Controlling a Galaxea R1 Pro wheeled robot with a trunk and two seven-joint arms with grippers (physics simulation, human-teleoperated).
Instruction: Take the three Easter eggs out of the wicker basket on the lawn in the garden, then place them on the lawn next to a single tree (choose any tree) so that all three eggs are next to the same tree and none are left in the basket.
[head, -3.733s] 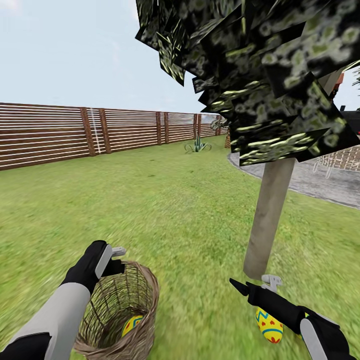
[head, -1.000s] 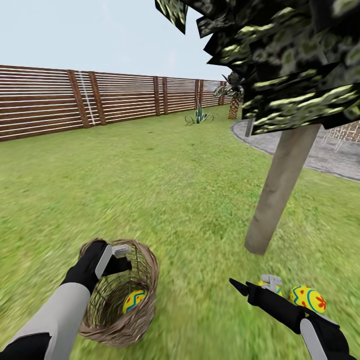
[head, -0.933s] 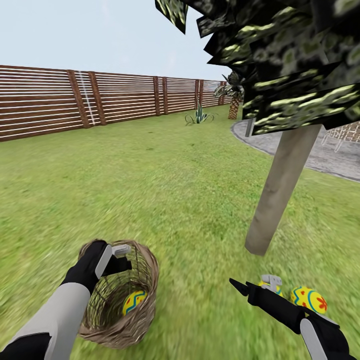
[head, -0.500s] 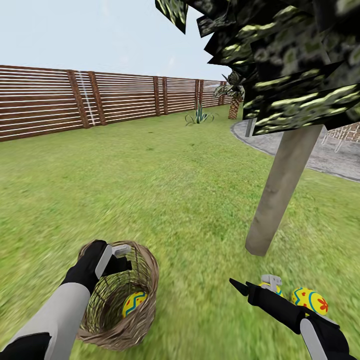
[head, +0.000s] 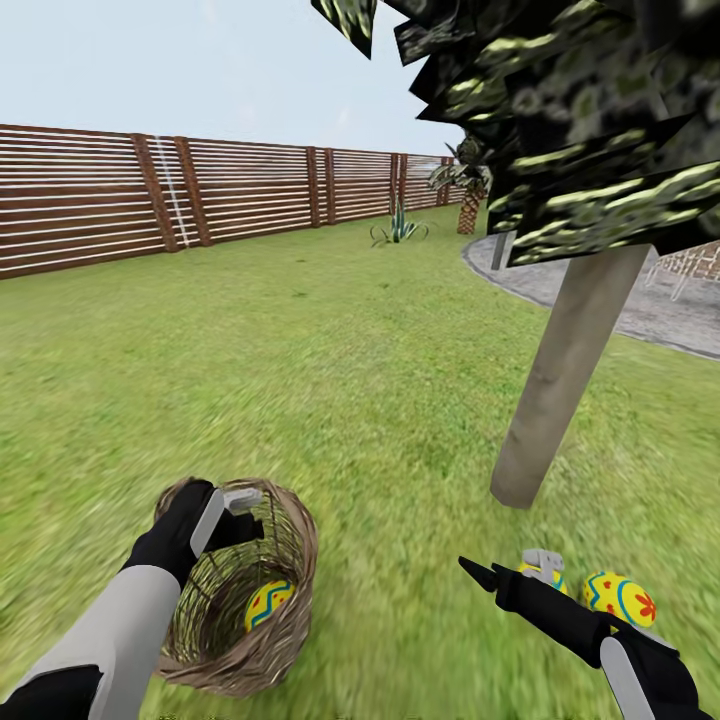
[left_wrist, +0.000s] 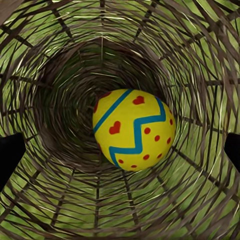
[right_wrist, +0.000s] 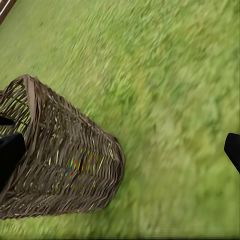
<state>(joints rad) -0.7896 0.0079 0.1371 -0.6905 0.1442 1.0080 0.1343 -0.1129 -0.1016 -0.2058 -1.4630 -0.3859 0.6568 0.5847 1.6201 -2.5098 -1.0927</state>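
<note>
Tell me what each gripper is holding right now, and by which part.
The left gripper holds nothing; it is open over the wicker basket. The right gripper holds nothing; its fingers are spread.

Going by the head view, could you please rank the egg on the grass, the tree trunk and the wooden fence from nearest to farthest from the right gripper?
1. Easter egg on the lawn, just beside the right gripper.
2. Tree trunk, ahead of it.
3. Wooden fence, far across the garden.

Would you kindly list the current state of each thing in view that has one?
Wicker basket: upright, left gripper at its rim.
Egg in basket: inside, not gripped.
Two eggs: on the lawn near the tree.
Right gripper: open, empty.
</note>
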